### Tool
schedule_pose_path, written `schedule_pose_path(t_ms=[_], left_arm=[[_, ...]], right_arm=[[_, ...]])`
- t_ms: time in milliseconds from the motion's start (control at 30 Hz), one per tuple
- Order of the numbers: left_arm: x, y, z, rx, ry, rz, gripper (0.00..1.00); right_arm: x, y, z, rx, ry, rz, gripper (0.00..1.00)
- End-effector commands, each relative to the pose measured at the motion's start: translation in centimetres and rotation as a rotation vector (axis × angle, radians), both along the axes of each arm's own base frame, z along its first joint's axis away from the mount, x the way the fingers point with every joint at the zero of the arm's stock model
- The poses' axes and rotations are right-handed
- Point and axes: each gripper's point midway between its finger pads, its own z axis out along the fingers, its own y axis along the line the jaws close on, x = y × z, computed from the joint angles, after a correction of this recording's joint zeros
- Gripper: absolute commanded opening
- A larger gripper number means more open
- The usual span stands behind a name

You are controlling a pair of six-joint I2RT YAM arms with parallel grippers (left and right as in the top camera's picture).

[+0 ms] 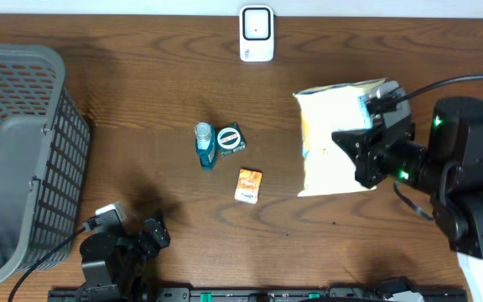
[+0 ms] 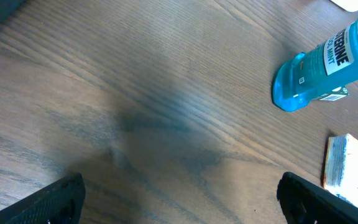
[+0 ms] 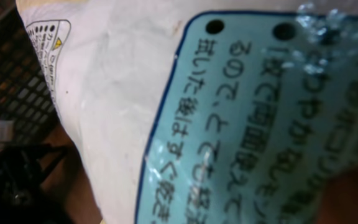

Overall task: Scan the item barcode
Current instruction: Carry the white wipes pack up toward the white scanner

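— What have you got?
— My right gripper (image 1: 369,138) is pinched tight on the edge of the white bag (image 1: 329,143), over the right side of the table (image 1: 141,101). My left gripper (image 1: 151,236) sits spread wide, empty.
— Risk?
— The bag looks limp. Held by one edge, it could sag or twist, I judge, and face the wrong way for the scanner (image 1: 257,34), well apart at the far edge.
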Motion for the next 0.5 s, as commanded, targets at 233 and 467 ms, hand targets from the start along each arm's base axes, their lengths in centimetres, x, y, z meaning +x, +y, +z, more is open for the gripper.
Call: schedule_pose_path(t_ms=[233, 467], left_arm=[[-0.7, 0.0, -1.1, 0.003, 0.048, 0.002, 0.98], [-0.7, 0.0, -1.1, 0.003, 0.048, 0.002, 0.98]], right_arm=[[2.5, -1.3, 0.2, -0.091, -0.070, -0.284, 0.02], [7.9, 4.6, -2.9, -0.148, -0.146, -0.164, 0.01]])
